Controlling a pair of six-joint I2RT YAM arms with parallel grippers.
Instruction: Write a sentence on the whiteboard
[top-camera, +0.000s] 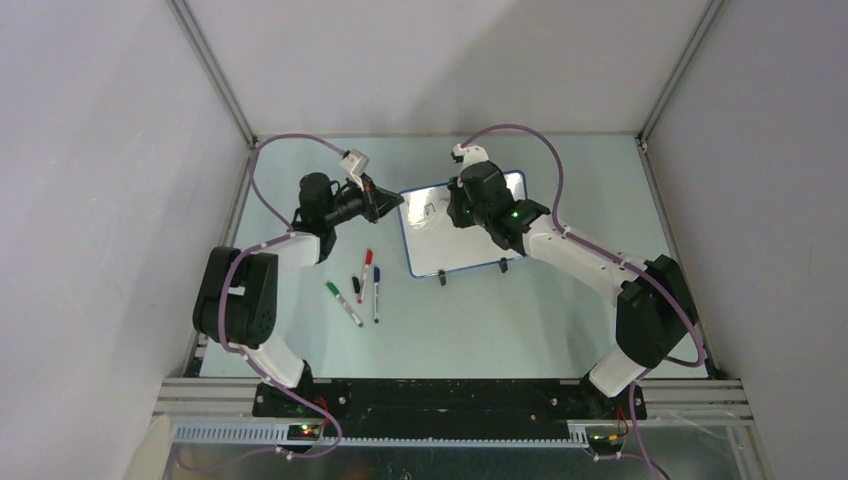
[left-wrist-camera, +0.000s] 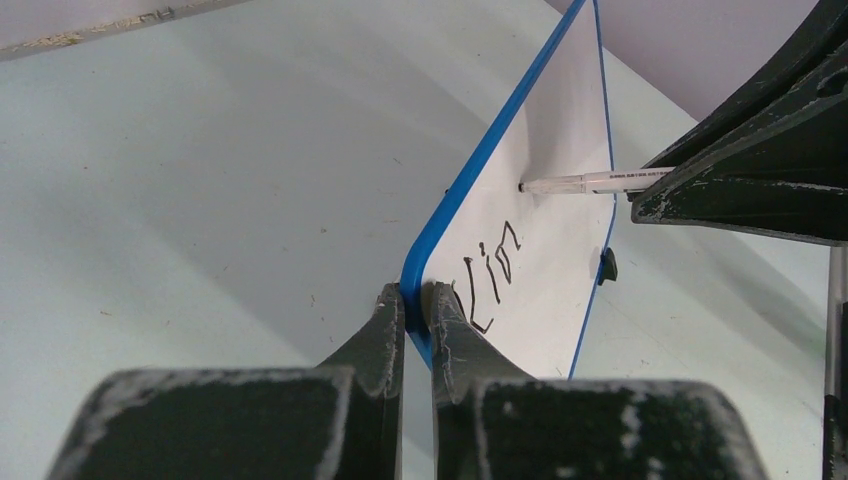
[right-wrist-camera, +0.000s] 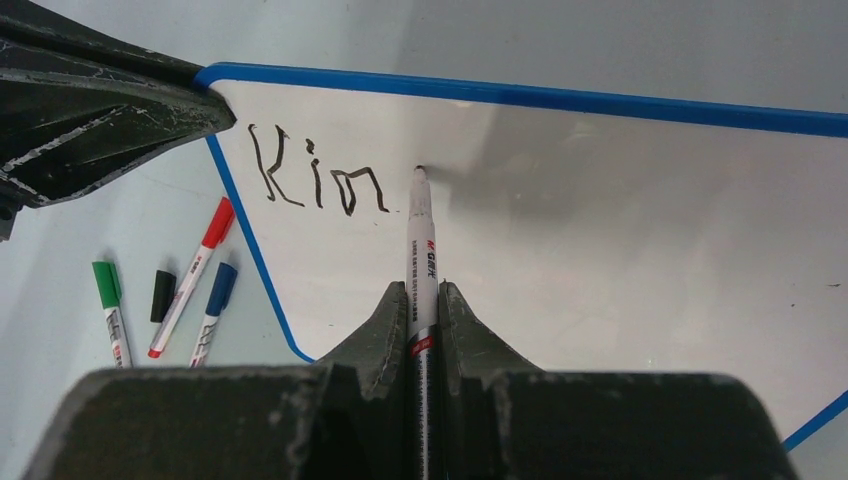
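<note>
Here, the whiteboard (top-camera: 450, 252) is seen propped on the surface (top-camera: 520, 320), its upper left corner clamped between the fingers of the left pincer (left-wrist-camera: 417, 300), whose dark body blocks the lower part of that wrist view. The right pincer (right-wrist-camera: 425, 300) is closed around a black marker (right-wrist-camera: 418, 240), its tip touching the board just right of the sentence (right-wrist-camera: 315, 182) (only "Kin" can be read), while from above these fingers are hidden under the wrist. Left of the board, a green marker (right-wrist-camera: 108, 305), a red marker (right-wrist-camera: 195, 275), a blue marker (right-wrist-camera: 212, 305) and a black cap (right-wrist-camera: 162, 295) are laid together, the markers' lower ends partly cut off.
</note>
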